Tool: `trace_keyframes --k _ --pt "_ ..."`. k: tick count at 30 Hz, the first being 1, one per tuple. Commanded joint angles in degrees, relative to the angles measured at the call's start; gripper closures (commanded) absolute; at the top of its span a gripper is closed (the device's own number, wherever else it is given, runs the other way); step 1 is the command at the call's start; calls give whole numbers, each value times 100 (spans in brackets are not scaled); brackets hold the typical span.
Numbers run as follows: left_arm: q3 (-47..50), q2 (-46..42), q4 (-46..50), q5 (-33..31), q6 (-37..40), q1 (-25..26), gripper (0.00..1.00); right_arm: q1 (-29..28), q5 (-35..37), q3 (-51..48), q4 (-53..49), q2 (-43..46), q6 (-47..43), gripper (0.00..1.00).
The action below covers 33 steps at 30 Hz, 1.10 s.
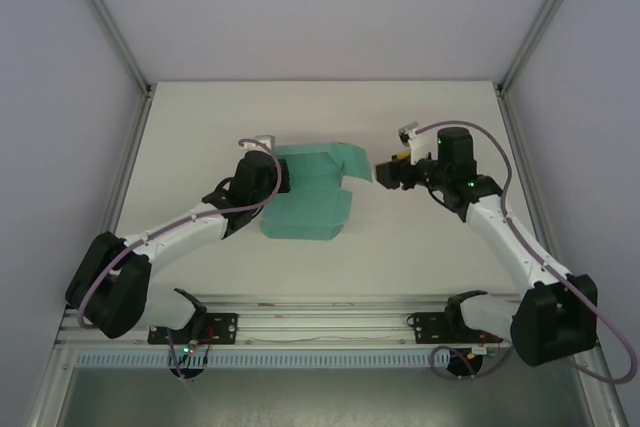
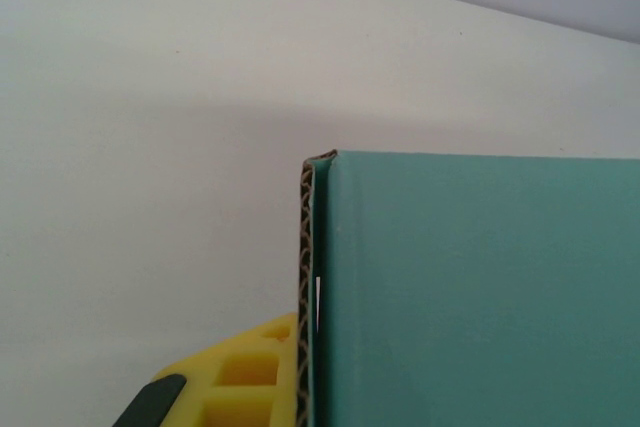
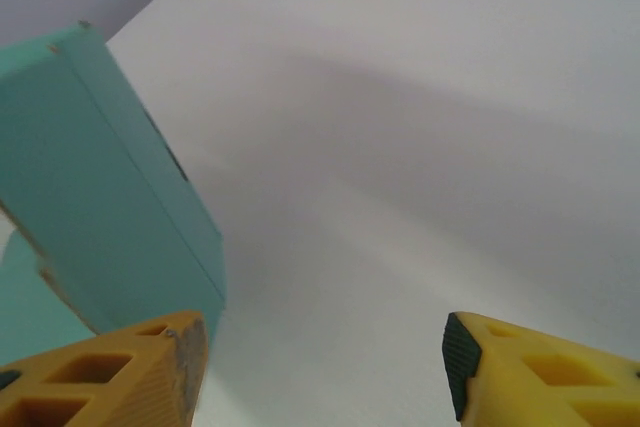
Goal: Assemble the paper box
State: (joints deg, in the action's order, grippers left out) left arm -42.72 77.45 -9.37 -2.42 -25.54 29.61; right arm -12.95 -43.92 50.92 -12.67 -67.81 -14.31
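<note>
The paper box (image 1: 305, 197) is teal-green card, partly folded, lying left of the table's middle with a flap raised at its far right corner. My left gripper (image 1: 277, 177) is at the box's left side and shut on a standing wall. In the left wrist view that wall (image 2: 470, 287) is on the right, and one yellow finger (image 2: 235, 377) presses against its corrugated edge; the other finger is hidden behind the card. My right gripper (image 1: 386, 173) is open just right of the raised flap. Its fingers (image 3: 120, 377) stand wide apart with nothing between them, beside the teal box (image 3: 100, 187).
The white table (image 1: 420, 237) lies inside a booth with pale walls and metal corner posts (image 1: 105, 17). Both arm bases sit on the rail (image 1: 320, 325) at the near edge.
</note>
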Motion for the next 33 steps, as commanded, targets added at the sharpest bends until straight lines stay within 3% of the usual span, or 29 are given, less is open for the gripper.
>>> trace_keyframes --k 1,6,10,15,23,27,33 --pt "-197 68 42 169 103 -34 100 21 -624 343 -141 -170 -470 38" --pt "-224 70 -17 151 100 -34 100 -12 -1494 500 -500 -558 -1064 41" --pt "-254 120 -3 96 111 -34 100 -152 -1632 404 -327 -769 -1129 50" --pt "-298 224 2 92 164 -34 100 -362 -1567 418 -78 -909 -1075 49" --pt "-368 411 22 70 180 -32 100 -746 -1184 660 89 -1187 -827 49" --pt "-379 420 31 58 192 -25 100 -1014 -586 759 56 -1338 -766 50" --pt "-424 447 139 -39 261 -34 100 -1344 277 793 528 -1369 -325 43"
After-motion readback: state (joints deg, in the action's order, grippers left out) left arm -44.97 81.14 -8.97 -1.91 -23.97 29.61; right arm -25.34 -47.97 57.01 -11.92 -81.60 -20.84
